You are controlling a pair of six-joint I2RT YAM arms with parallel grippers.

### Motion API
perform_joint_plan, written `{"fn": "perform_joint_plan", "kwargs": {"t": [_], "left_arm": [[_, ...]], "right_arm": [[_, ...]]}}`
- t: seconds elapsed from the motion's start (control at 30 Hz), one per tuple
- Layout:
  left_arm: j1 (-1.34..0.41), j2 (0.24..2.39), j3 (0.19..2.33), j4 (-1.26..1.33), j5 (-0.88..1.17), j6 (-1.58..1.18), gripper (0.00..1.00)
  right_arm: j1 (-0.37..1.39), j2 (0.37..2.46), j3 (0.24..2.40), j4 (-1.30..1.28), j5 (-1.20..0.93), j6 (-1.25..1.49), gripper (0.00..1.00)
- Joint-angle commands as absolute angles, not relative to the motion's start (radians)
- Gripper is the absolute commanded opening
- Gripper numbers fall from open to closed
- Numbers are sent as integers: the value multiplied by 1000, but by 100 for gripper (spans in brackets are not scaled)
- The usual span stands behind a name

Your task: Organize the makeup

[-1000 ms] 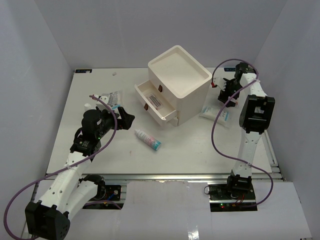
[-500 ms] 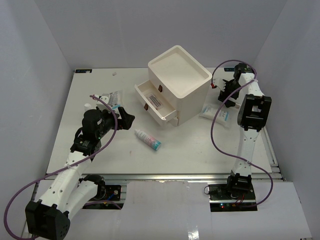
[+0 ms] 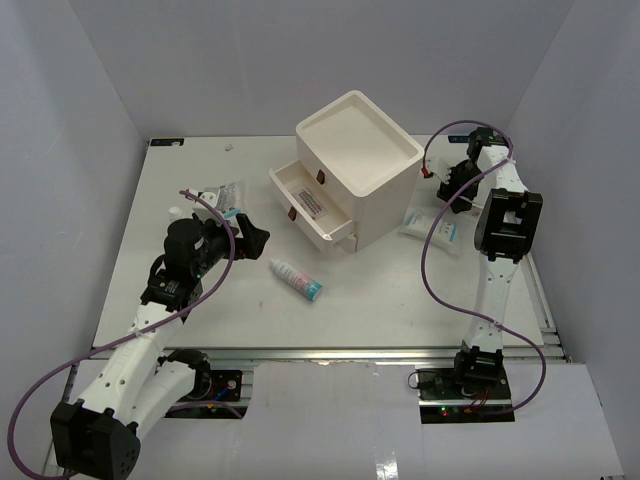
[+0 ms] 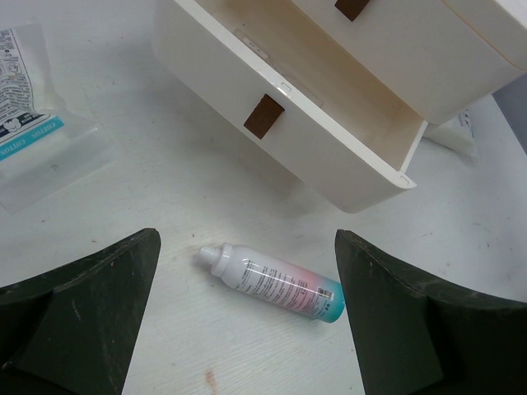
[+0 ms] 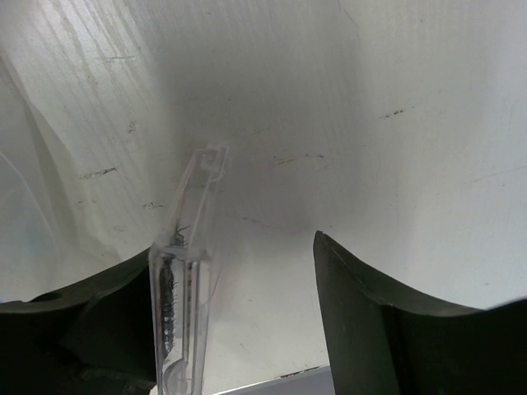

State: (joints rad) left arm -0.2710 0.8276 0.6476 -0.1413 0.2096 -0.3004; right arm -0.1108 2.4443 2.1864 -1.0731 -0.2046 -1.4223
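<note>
Fingers of the left arm gape wide above tube.

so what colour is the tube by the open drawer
The tube is white, fading through pink to teal at one end; clearest in the left wrist view.

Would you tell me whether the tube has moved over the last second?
No; the tube lies in the same spot in front of the drawer box.

A cream drawer box with dark red knobs sits on the white bench, one drawer pulled out.
</note>
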Motion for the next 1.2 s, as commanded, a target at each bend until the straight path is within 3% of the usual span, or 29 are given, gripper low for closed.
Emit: {"fn": "perform_joint_plan", "kwargs": {"t": [0.0, 0.07, 0.17, 0.53, 0.9, 1.17], "left_arm": [[-267, 819, 644, -129, 213, -299, 98], [-267, 818, 644, -127, 213, -299, 98], [-267, 815, 644, -127, 214, -300, 98], [-267, 784, 646, -129, 223, -302, 98], [-268, 759, 644, -123, 245, -307, 98], [-269, 752, 644, -122, 253, -308, 98]], "right_arm": [[-115, 2445, 2184, -1100, -206, -1425, 64], [-115, 2438, 2180, -1107, -206, -1419, 50], [-115, 2423, 2169, -1116, -209, -1406, 36], [-115, 2174, 1951, -1036, -300, -1255, 9], [-101, 1685, 1378, -651, -349, -943, 8], [-43, 1323, 1072, -651, -441, -913, 8]]}}
